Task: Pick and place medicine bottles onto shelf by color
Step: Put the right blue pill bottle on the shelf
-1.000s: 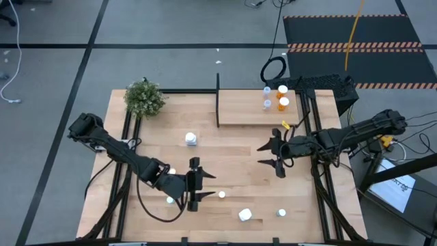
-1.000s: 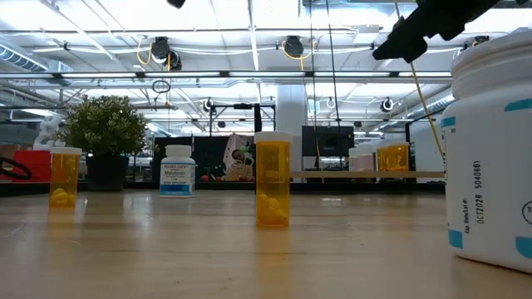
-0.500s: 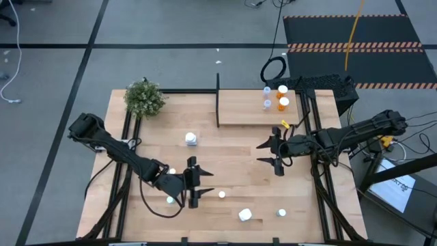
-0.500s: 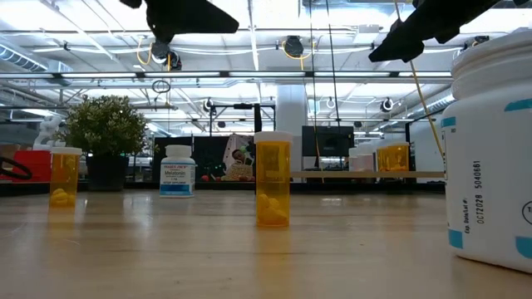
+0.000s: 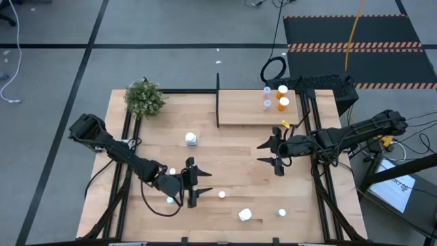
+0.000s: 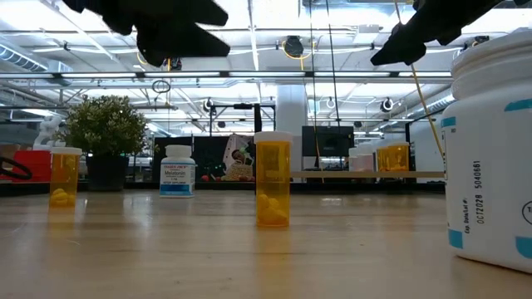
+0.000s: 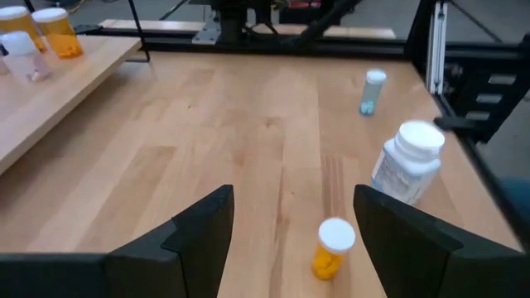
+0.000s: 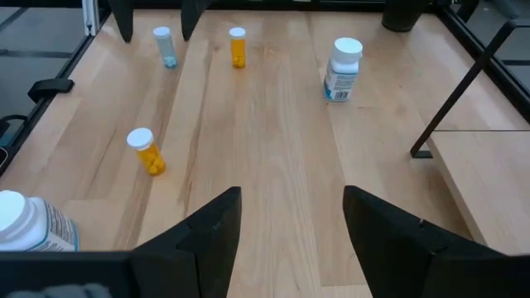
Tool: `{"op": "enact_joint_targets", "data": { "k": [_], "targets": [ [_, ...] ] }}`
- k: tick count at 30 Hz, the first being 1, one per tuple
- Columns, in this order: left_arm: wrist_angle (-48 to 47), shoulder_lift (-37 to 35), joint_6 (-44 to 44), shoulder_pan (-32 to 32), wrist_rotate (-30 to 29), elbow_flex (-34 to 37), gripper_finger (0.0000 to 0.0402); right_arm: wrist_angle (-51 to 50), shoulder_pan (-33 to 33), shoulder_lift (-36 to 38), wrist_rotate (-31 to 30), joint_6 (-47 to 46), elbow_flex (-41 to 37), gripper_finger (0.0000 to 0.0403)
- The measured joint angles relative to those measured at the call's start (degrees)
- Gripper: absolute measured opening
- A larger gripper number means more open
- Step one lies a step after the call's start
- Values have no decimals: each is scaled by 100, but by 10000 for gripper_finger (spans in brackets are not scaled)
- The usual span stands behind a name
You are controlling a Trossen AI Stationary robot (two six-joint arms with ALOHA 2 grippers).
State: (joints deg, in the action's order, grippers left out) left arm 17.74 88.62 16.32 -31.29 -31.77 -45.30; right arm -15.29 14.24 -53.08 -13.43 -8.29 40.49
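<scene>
Grippers left and right hang open above the table, empty

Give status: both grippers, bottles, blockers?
Left gripper open, empty, near an orange bottle. Right gripper open, empty, mid-table. Four bottles on shelf. Nothing in the way.

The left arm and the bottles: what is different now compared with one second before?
The left gripper, open and empty, came down a little toward the table. In the low view it has come into the picture at top left. The right gripper stayed open above the table, and no bottle moved; four still stand on the shelf.
</scene>
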Motion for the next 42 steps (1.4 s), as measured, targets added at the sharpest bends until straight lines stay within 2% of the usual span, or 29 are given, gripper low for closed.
{"op": "enact_joint_targets", "data": {
  "k": [15,42],
  "targets": [
    [531,831,52,-31,-20,0,250,54,0,-155,-2,-1,2,208],
    [507,848,72,-31,-7,0,250,39,0,-162,-2,-2,2,208]
  ]
}}
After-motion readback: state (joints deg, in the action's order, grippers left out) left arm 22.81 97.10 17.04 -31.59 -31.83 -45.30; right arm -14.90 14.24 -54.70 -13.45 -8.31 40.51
